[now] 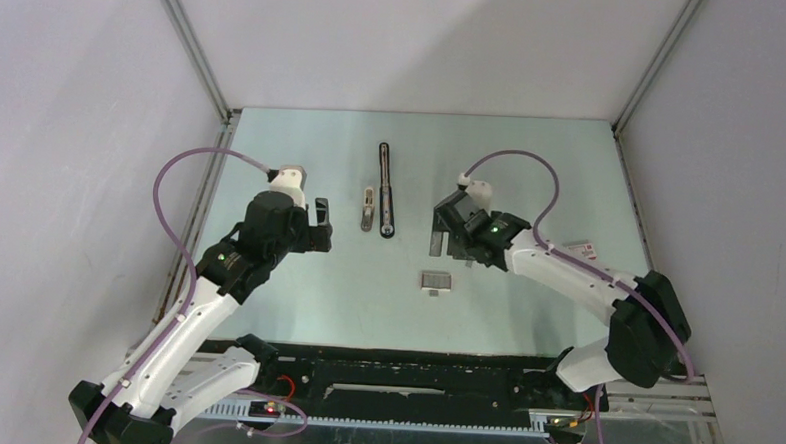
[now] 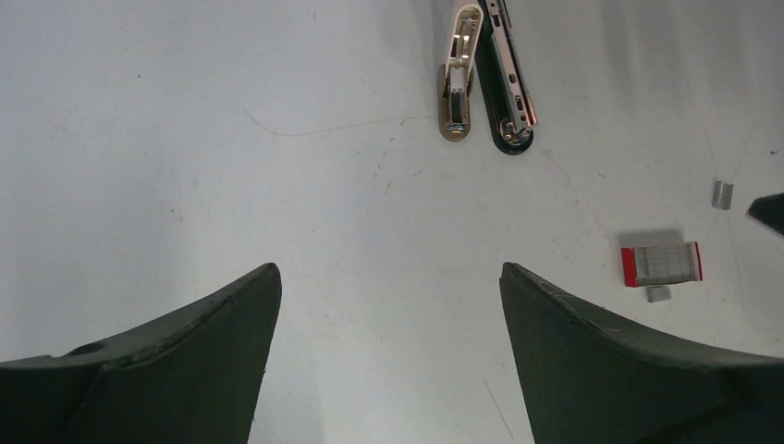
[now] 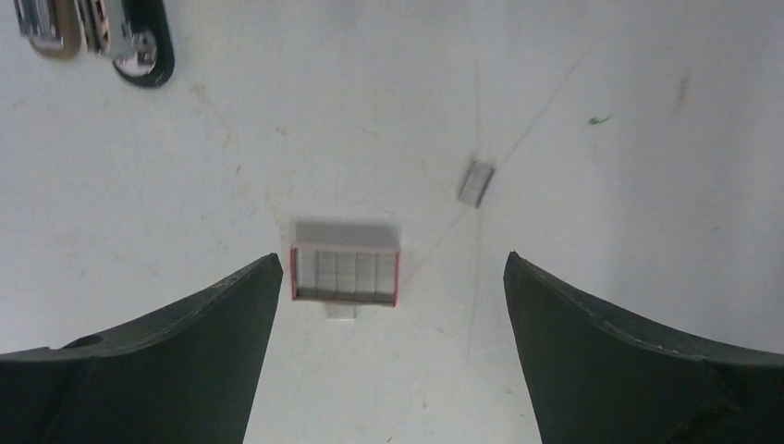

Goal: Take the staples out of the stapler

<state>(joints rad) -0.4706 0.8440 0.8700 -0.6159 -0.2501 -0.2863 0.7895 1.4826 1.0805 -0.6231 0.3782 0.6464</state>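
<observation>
The stapler (image 1: 386, 187) is a long thin black bar with a silvery line, lying flat at the table's middle back. Its rounded end shows in the left wrist view (image 2: 509, 92) and the right wrist view (image 3: 139, 46). A small beige-and-metal tool lies just left of it, side by side; it also shows in the left wrist view (image 2: 459, 74). My left gripper (image 1: 320, 219) is open and empty, left of the tool (image 2: 389, 277). My right gripper (image 1: 448, 244) is open and empty, right of the stapler, near a small red-and-white box.
A small red-and-white box with a grey tray (image 1: 435, 280) lies near the table's middle (image 2: 661, 264) (image 3: 345, 275). Small grey bits lie near it (image 3: 476, 182) (image 2: 657, 294). Another small white-and-red box (image 1: 581, 249) lies at the right. Grey walls enclose the table.
</observation>
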